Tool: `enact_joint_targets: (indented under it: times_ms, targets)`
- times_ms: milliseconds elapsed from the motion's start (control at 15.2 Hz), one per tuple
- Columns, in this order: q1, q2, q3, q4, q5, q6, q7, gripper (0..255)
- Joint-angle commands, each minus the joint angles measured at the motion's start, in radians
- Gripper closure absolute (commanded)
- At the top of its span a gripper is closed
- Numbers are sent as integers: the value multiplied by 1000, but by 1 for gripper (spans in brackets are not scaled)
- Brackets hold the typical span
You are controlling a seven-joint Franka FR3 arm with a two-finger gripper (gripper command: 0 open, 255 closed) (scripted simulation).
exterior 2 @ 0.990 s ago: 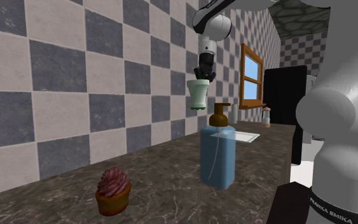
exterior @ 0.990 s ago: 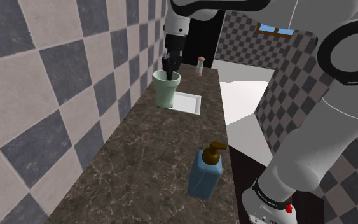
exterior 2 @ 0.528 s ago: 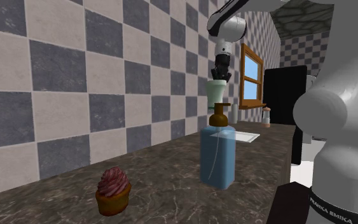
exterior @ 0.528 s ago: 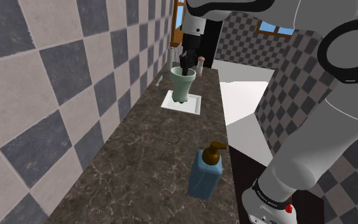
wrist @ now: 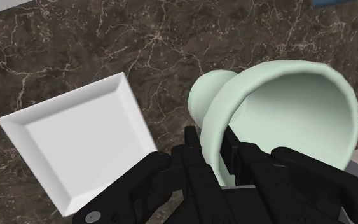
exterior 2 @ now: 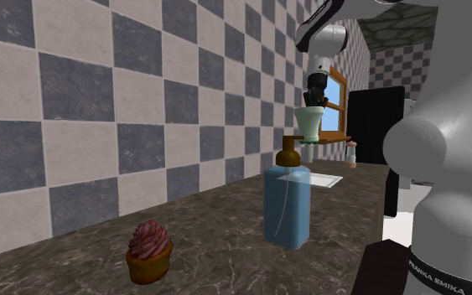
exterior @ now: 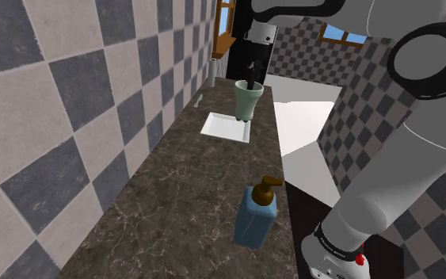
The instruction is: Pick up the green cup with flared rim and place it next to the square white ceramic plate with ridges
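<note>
The square white plate (exterior: 226, 126) lies flat on the dark marbled worktop (exterior: 181, 198). Just right of it in the shoulder view, the pale green cup (exterior: 249, 98) hangs upright above the worktop, its rim pinched between the tool (exterior: 250, 82) fingers.

I see a dark marbled countertop (exterior: 177, 198). A square white plate (exterior: 226, 127) lies flat toward its far end. Nearer, a blue soap dispenser (exterior: 257, 214) with a brown pump stands by the countertop's right edge in the shoulder view. In the second exterior view a pink-frosted cupcake (exterior 2: 149, 250) sits nearest, and a small capped bottle (exterior 2: 352, 154) stands far off.
</note>
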Motion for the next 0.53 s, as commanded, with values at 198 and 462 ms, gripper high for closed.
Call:
enact_joint_targets:
  times_ms: [198,462]
  targets:
    - [-58,40,-64,53,-9,-23,-122,255]
    - [-107,96,-113,121,-7,-44,-219,255]
